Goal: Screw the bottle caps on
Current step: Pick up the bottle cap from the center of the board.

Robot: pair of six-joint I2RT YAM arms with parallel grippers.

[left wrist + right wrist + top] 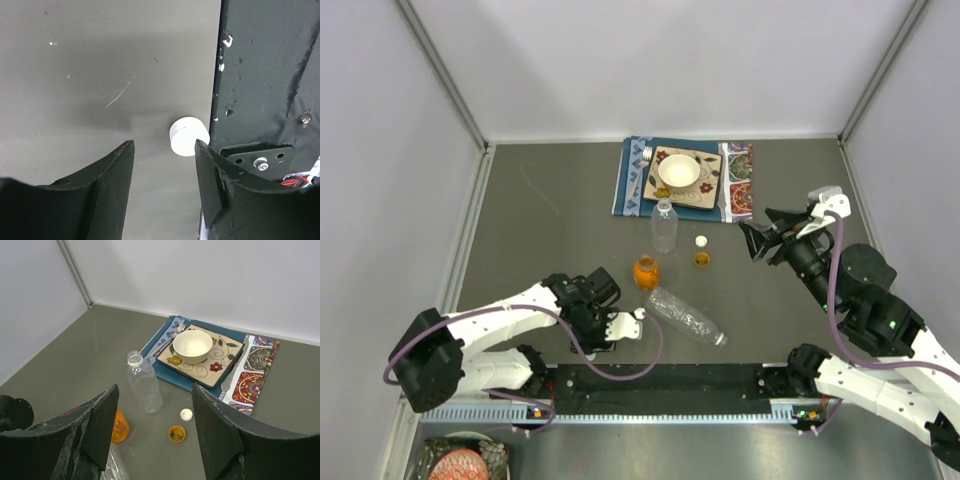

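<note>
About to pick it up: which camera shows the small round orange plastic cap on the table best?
Right wrist: the small round orange plastic cap lies unobstructed beside a small white cap. Top external shows it only as a tiny dot. Left wrist does not show it.

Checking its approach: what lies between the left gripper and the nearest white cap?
Only bare table separates left gripper and cap, per the left wrist view.

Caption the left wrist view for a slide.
Left tool, jaws apart and empty, near a small round white plastic cap lying on the grey table beside a black mounting plate.
</note>
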